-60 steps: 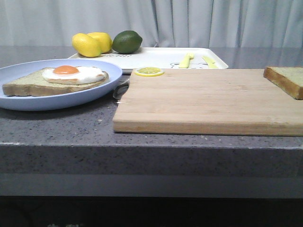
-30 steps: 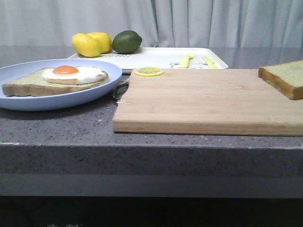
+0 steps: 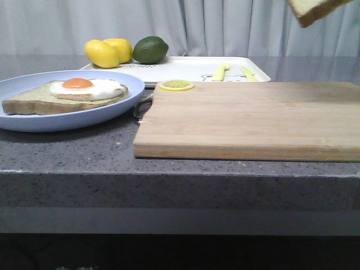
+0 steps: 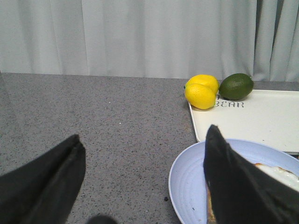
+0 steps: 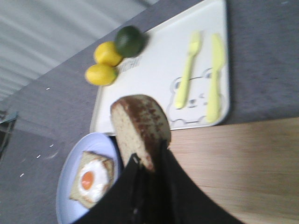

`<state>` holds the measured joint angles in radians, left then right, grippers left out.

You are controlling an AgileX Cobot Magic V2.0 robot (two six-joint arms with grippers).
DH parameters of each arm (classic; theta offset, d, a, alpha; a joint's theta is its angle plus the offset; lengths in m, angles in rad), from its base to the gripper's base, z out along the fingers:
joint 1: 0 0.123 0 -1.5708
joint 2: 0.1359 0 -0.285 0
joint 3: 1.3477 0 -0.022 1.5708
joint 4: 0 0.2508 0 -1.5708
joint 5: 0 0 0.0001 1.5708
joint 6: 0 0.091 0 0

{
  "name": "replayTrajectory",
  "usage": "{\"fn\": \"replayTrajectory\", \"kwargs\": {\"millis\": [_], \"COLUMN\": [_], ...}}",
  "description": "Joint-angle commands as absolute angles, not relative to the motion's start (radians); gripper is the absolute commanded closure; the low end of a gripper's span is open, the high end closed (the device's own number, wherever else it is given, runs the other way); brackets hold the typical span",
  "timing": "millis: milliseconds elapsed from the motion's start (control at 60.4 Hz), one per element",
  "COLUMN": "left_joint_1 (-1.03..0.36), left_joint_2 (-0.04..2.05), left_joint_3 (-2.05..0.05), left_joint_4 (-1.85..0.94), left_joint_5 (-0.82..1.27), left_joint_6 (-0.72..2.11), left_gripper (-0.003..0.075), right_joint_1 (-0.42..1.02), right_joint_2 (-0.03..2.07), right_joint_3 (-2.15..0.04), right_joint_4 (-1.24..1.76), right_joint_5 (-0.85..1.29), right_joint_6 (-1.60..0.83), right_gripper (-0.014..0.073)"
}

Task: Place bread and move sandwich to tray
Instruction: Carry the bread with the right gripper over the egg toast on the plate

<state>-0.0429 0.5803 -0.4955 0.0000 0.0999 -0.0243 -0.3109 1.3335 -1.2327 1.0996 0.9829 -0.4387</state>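
Observation:
The bread point(image 3: 313, 9) hangs in the air at the top right of the front view, high above the cutting board point(image 3: 247, 118). My right gripper point(image 5: 152, 163) is shut on the bread point(image 5: 138, 126), seen in the right wrist view. The sandwich point(image 3: 67, 94), toast with a fried egg, lies on the pale-blue plate point(image 3: 34, 121) at the left; it also shows in the right wrist view point(image 5: 93, 179). The white tray point(image 3: 185, 70) stands behind. My left gripper point(image 4: 142, 156) is open and empty, beside the plate's rim point(image 4: 187, 172).
Two lemons point(image 3: 107, 52) and a dark green fruit point(image 3: 151, 49) sit at the tray's far left. A yellow fork point(image 3: 221, 71) and knife point(image 3: 247, 73) lie on the tray. A lemon slice point(image 3: 176, 85) lies at the board's far left corner. A curtain hangs behind.
The bread has risen from the board's right end to the top of the front view and moved a little left. The plate and sandwich have not moved.

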Motion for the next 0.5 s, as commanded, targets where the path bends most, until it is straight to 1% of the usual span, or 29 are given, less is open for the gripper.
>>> {"fn": "replayTrajectory", "kwargs": {"millis": [0, 149, 282, 381, 480], "left_joint_1": [-0.042, -0.042, -0.042, -0.042, -0.042], "left_joint_2": [0.588, 0.588, 0.588, 0.588, 0.588], "left_joint_3": [-0.534, -0.534, -0.534, -0.534, -0.534], "left_joint_4": [0.000, 0.000, 0.000, 0.000, 0.000], "left_joint_5": [0.017, 0.017, 0.017, 0.017, 0.017], "left_joint_6": [-0.030, -0.030, -0.030, -0.030, -0.030], "left_gripper": [0.0209, 0.0209, 0.0209, 0.0209, 0.0209], "right_joint_1": [-0.190, 0.108, 0.332, 0.464, 0.532], "right_joint_2": [1.314, 1.374, 1.462, 1.546, 1.626], "right_joint_3": [-1.267, -1.267, -1.270, -1.273, -1.273], "right_joint_4": [1.252, 1.403, 1.550, 1.725, 1.931], "right_joint_5": [0.931, 0.773, 0.597, 0.483, 0.424], "right_joint_6": [-0.461, -0.463, -0.508, -0.612, -0.765], "right_gripper": [0.0652, 0.0652, 0.0652, 0.0652, 0.0652]}}
